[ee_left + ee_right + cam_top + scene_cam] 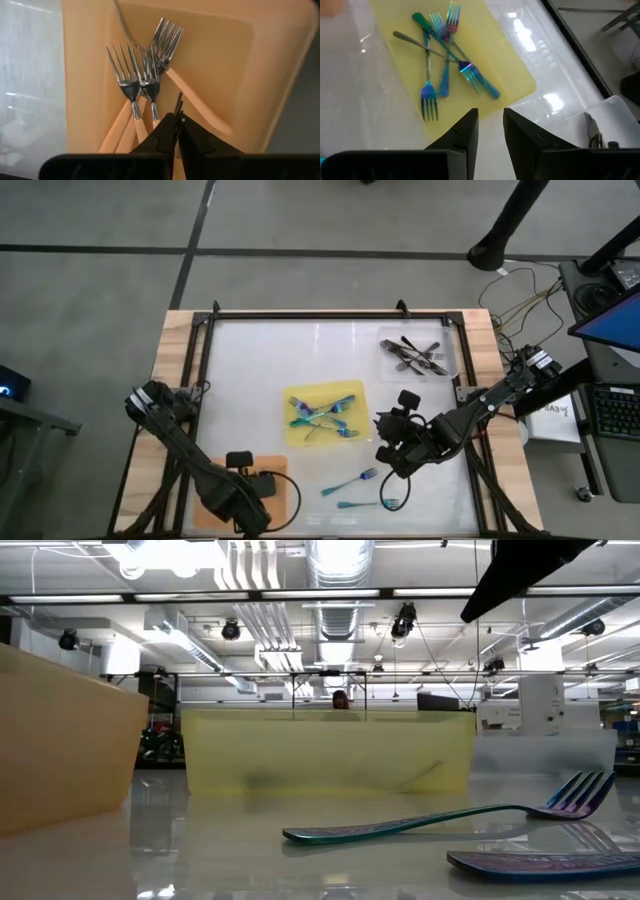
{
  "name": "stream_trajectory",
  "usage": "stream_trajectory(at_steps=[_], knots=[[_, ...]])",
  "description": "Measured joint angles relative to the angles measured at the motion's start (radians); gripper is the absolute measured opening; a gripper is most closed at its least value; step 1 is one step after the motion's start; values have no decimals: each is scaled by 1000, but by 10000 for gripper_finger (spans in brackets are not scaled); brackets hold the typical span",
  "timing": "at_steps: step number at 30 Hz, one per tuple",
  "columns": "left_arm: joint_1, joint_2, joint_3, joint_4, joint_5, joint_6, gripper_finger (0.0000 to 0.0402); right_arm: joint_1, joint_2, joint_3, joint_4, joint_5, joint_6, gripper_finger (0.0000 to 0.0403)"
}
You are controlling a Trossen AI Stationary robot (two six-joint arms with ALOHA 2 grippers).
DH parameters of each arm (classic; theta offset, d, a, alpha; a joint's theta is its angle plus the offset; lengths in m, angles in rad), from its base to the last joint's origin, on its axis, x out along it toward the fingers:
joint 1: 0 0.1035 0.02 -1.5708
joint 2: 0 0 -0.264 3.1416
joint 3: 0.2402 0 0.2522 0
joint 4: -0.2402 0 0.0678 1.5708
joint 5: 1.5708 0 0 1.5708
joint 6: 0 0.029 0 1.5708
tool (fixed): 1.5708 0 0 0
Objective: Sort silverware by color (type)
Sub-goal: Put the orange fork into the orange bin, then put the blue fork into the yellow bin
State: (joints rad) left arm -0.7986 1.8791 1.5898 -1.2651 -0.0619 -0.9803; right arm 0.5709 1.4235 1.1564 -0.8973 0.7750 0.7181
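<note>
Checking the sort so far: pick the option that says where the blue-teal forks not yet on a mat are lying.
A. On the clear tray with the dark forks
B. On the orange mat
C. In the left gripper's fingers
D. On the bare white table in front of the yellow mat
D: the high view shows two blue-teal forks lying loose on the white table, in front of the yellow mat and beside the right gripper.

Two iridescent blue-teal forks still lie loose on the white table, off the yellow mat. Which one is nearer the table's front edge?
The flatter-lying iridescent blue-teal fork, nearest the front edge; the other loose fork lies angled, closer to the yellow mat.
</note>
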Motion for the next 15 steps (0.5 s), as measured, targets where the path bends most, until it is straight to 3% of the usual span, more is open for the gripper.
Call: stream_trajectory(at_steps=[7,15], knots=[[0,65,-1,8,-5,-32,5,0,0,0,2,-19,-1,82],[0,86,-1,29,53,-57,55,-2,0,0,6,-19,-2,82]])
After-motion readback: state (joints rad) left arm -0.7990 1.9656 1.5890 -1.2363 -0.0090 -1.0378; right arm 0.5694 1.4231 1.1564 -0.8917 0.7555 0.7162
